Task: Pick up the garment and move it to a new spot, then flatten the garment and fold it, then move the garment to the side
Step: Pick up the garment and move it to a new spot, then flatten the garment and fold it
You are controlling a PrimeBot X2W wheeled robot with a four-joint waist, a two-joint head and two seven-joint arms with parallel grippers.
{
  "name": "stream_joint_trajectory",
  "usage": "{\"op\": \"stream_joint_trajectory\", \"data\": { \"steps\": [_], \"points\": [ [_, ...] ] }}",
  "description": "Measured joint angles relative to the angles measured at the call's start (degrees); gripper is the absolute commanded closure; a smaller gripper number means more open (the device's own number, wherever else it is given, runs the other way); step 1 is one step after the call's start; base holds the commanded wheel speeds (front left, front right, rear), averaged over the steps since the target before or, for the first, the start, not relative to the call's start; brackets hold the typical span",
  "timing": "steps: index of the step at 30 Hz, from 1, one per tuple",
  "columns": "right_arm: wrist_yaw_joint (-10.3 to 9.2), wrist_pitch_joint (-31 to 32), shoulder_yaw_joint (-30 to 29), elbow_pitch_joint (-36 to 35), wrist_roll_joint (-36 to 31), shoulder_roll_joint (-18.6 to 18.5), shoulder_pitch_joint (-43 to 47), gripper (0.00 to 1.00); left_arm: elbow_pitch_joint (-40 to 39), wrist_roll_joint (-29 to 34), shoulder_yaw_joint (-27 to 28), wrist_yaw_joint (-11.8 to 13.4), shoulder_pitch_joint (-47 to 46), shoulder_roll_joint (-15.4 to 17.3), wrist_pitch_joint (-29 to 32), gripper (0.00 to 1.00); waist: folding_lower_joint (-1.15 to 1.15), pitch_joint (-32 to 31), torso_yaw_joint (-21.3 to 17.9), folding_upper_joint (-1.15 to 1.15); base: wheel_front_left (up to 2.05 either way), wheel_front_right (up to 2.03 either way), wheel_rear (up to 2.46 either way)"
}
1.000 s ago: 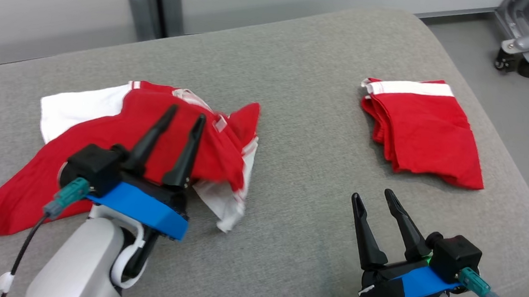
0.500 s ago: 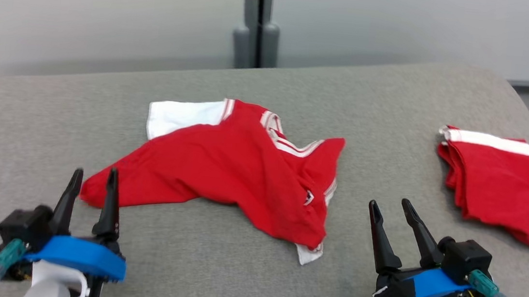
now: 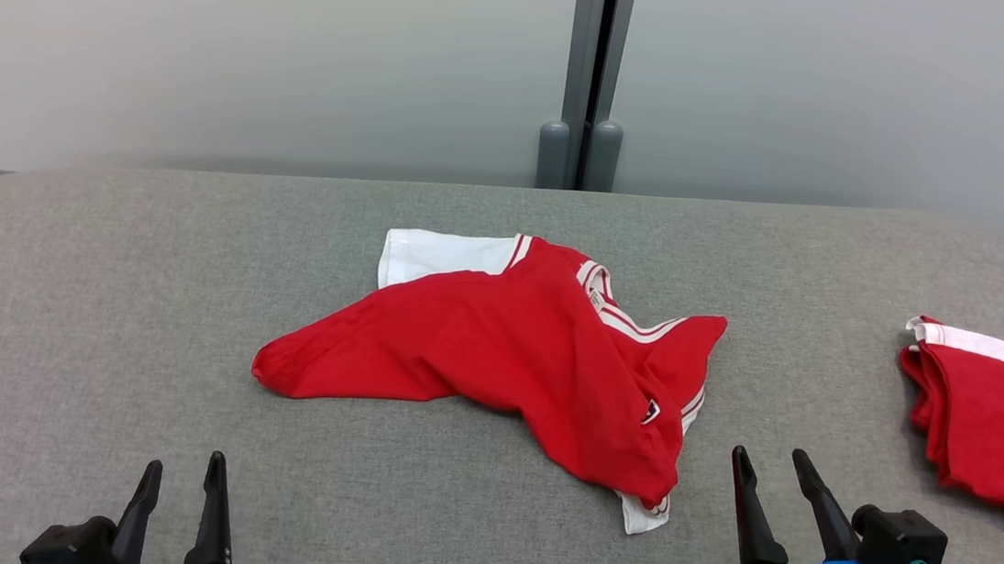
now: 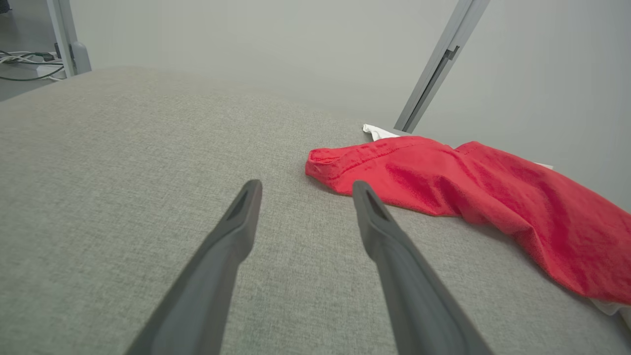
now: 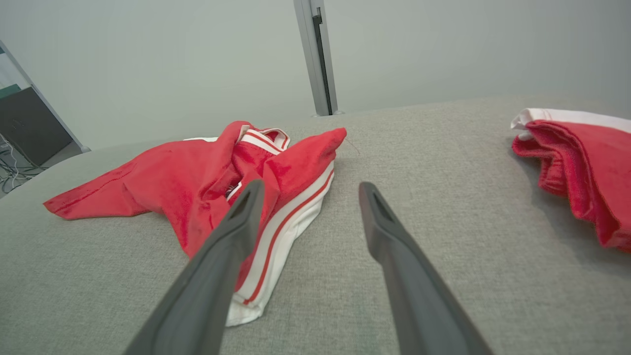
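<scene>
A crumpled red garment [image 3: 513, 357] with white sleeves and striped trim lies in the middle of the grey cushioned surface [image 3: 95, 298]. It also appears in the left wrist view, red garment [image 4: 468, 187], and in the right wrist view, red garment [image 5: 197, 177]. My left gripper [image 3: 182, 470] is open at the lower left, well short of the garment's left tip, with nothing between its fingers. My right gripper [image 3: 770, 463] is open at the lower right, just right of the garment's lower white corner, also with nothing in it.
A second red garment [image 3: 995, 422] with a white band lies folded at the surface's right edge, also seen as folded garment [image 5: 581, 158]. A grey wall with a vertical post [image 3: 589, 69] stands behind. Cables [image 4: 19, 61] lie on the floor beyond the left edge.
My left gripper opened wider and drew back toward me to the lower left. The camera turned, shifting the whole scene rightward in the picture. The right gripper stayed open.
</scene>
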Motion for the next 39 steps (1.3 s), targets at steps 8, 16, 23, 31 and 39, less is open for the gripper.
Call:
{"op": "stream_joint_trajectory", "data": {
  "steps": [8, 16, 23, 31, 39],
  "points": [
    [0.00, 0.0, -1.1, 2.1, -0.1, 0.0, -0.2, 0.00, -0.9, 0.3, -1.6, 0.0, -0.1, 0.1, 0.0, 0.00, 0.01, 1.7, 1.5, 0.00, 0.00, 0.00, 0.00],
    [0.00, 0.0, 3.7, 1.8, 1.5, 0.0, -0.7, 0.00, -1.0, -1.3, -2.9, 0.0, -1.1, 0.6, 0.0, 0.00, 0.02, 3.4, 3.0, 0.01, 0.00, 0.00, 0.00],
    [0.00, 0.0, 8.1, 2.7, 2.5, 0.0, -1.5, 0.00, -0.7, -2.1, -2.7, 0.0, -1.7, 1.3, 0.0, 0.00, 0.01, 3.9, 4.3, 0.01, 0.00, 0.00, 0.00],
    [0.00, 0.0, 10.1, 3.9, 2.8, 0.0, -2.5, 0.11, -0.4, -2.7, -3.2, 0.0, -1.9, 1.4, 0.0, 0.00, 0.01, 4.3, 5.1, 0.01, 0.00, 0.00, 0.00],
    [0.00, 0.0, 10.8, 2.9, 3.0, 0.0, -3.1, 1.00, -0.3, -2.9, -3.6, 0.0, -2.0, 1.6, 0.0, 0.00, 0.01, 4.8, 5.1, 0.01, 0.00, 0.00, 0.00]
  ]
}}
